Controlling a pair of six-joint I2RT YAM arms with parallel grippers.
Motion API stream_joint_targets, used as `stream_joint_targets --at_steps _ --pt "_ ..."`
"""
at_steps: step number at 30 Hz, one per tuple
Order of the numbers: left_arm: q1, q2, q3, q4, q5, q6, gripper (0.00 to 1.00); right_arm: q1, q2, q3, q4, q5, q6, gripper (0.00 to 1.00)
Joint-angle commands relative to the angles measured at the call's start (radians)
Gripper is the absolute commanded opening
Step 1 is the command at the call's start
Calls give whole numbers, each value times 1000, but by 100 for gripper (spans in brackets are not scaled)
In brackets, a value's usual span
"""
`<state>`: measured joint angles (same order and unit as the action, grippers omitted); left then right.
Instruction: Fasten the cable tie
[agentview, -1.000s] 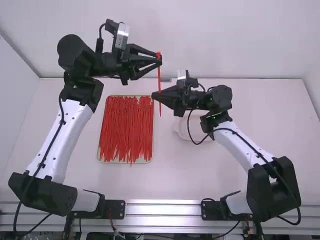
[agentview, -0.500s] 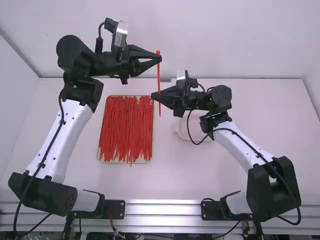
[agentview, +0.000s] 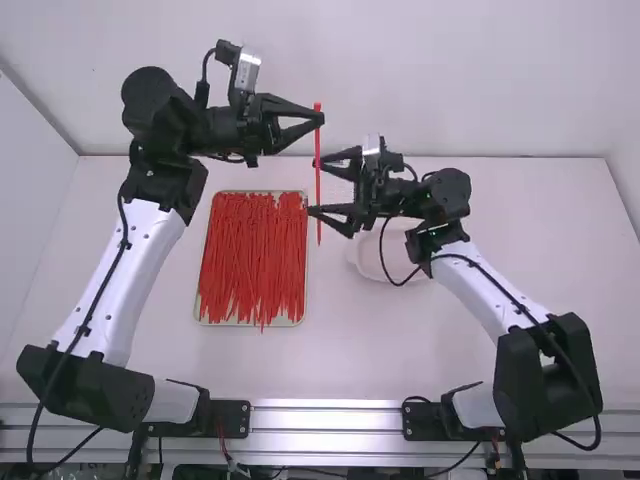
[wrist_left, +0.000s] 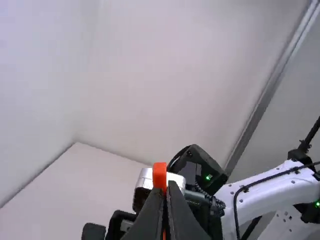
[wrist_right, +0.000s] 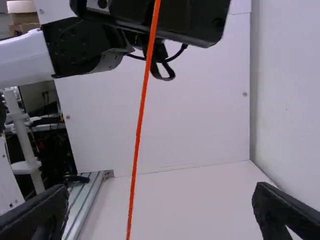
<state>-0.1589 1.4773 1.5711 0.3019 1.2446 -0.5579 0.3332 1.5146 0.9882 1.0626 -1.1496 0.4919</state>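
Observation:
A single red cable tie (agentview: 318, 175) hangs upright in the air above the table's back middle. My left gripper (agentview: 319, 119) is shut on it just below its head (wrist_left: 159, 175), its fingers (wrist_left: 176, 210) pressed together. The strap (wrist_right: 142, 120) drops straight down from there. My right gripper (agentview: 320, 188) is open, one finger (agentview: 340, 157) high and the other (agentview: 328, 213) low, the strap's lower half close by their tips. In the right wrist view the two fingers (wrist_right: 282, 210) stand wide apart with the strap running between them, untouched.
A tray (agentview: 302, 322) with dozens of red cable ties (agentview: 250, 258) lies under the left arm. A white bowl (agentview: 368, 262) stands below the right wrist. The table's right side and front are bare.
My right gripper, shut at the strap's lower part before, has opened wide. The left gripper still holds the tie, now slightly shifted.

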Motion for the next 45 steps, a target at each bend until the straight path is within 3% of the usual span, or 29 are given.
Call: stream_joint_targets --at_steps 1,8,15,26,30,34,39,45 --pt "31 -2 -2 -22 -16 -3 2 -15 2 26 -2 -9 6 98" --pt "77 3 -2 -123 -61 -4 1 -64 2 26 -125 -24 -55 99" --pt "83 77 -2 -120 -113 -83 1 -106 2 26 -119 -65 -127 99" --pt "108 261 -2 48 -83 -378 2 -104 2 26 -151 -66 -629 98" --pt "136 301 -2 45 -75 -448 2 -105 2 26 -155 -143 -832 99" --pt "138 306 -2 -71 -75 -449 2 -109 2 26 -155 -276 -1068 99" --pt "131 306 -2 -130 -68 -485 2 -115 2 26 -155 -301 -1176 99" --pt "126 306 -2 -79 11 -591 2 -119 2 3 -155 -302 -1369 99"
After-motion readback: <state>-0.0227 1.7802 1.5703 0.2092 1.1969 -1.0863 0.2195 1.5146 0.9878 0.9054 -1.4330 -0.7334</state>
